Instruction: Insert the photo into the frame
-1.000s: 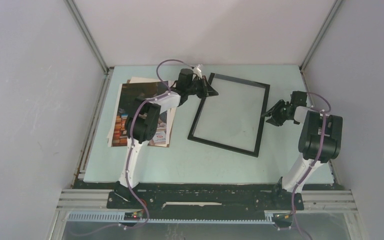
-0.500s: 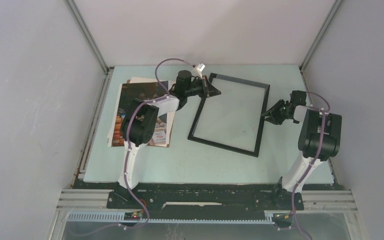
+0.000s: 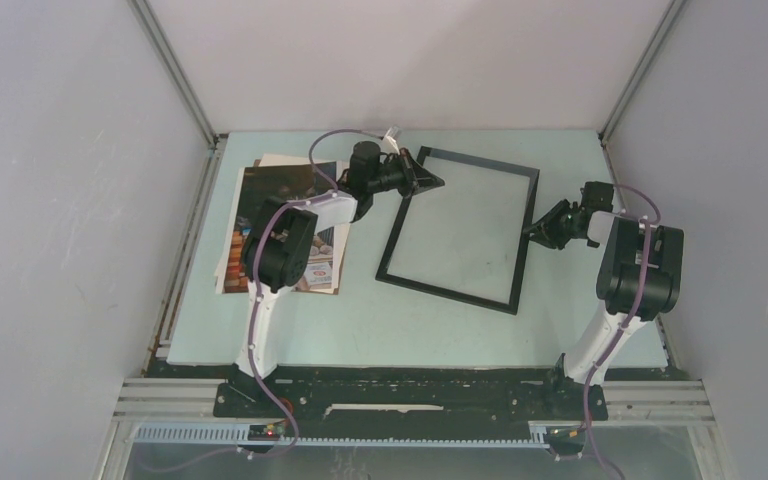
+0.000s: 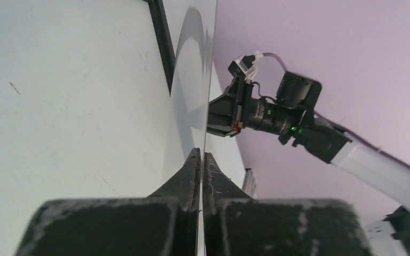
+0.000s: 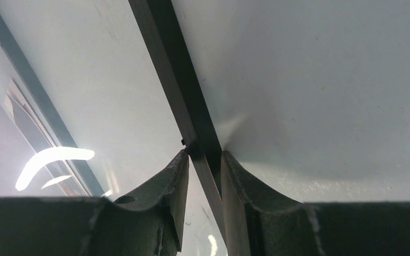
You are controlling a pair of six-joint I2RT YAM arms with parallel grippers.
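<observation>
PHOTO-FRAMING JOB, SETUP STAGE. Nearest the arm bases is the mint-green table [image 3: 360,335]. The photo [image 3: 260,195] lies face up at L on paler sheets [image 3: 278,159], partly under the L arm. It is well apart from both grippers and not yet in the frame [image 3: 444,291].

The frame lies skewed at ctr, w/ the table showing through its pane. The right gripper [image 5: 204,153] straddles the frame's R rail, one finger each side, prob. to steady or lift it so the photo can go in. The fingers sit so near the rail that I cannot tell if they clamp it.

Farthest, the left gripper [image 4: 200,154] is clenched tight, tips well above the frame, holding up the pane's edge.

The overhead cam alone gives the layout & the photo. Only the wrist cams show the jaw gaps, and the L one catches the R wrist across the pane.
</observation>
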